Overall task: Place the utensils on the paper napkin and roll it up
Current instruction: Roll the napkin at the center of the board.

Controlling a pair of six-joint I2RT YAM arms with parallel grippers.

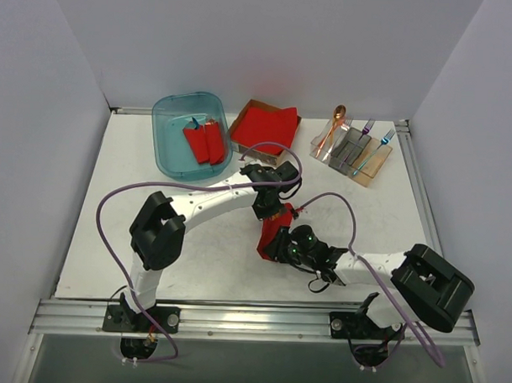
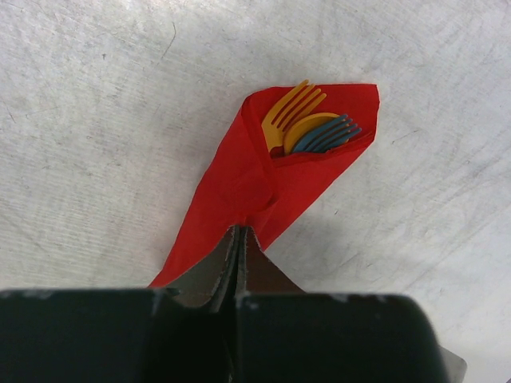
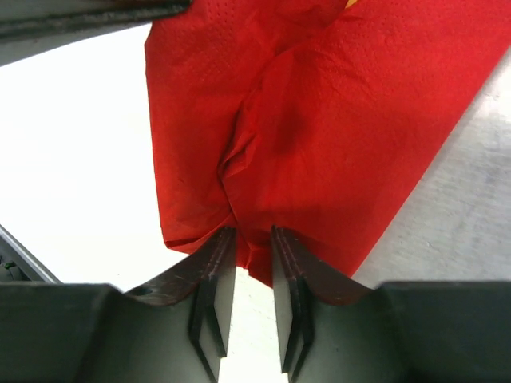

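Note:
The red paper napkin [image 1: 275,228] lies mid-table, folded into a cone [image 2: 239,183]. From its open end poke the utensils: a yellow fork [image 2: 289,114], a yellow spoon bowl [image 2: 310,126] and a blue fork [image 2: 334,134]. My left gripper [image 2: 239,230] is shut, its tips hovering empty above the napkin; from above it sits at the napkin's far end [image 1: 270,209]. My right gripper [image 3: 249,233] is at the near end [image 1: 282,244], jaws slightly apart, a creased napkin [image 3: 319,120] edge lying loose between the tips.
At the back right stands a clear organizer [image 1: 370,172] with an orange spoon [image 1: 334,127], a purple fork [image 1: 367,126] and a blue fork [image 1: 384,139]. A cardboard box of red napkins [image 1: 265,125] and a blue bin [image 1: 169,151] holding red rolled bundles [image 1: 205,141] stand at the back.

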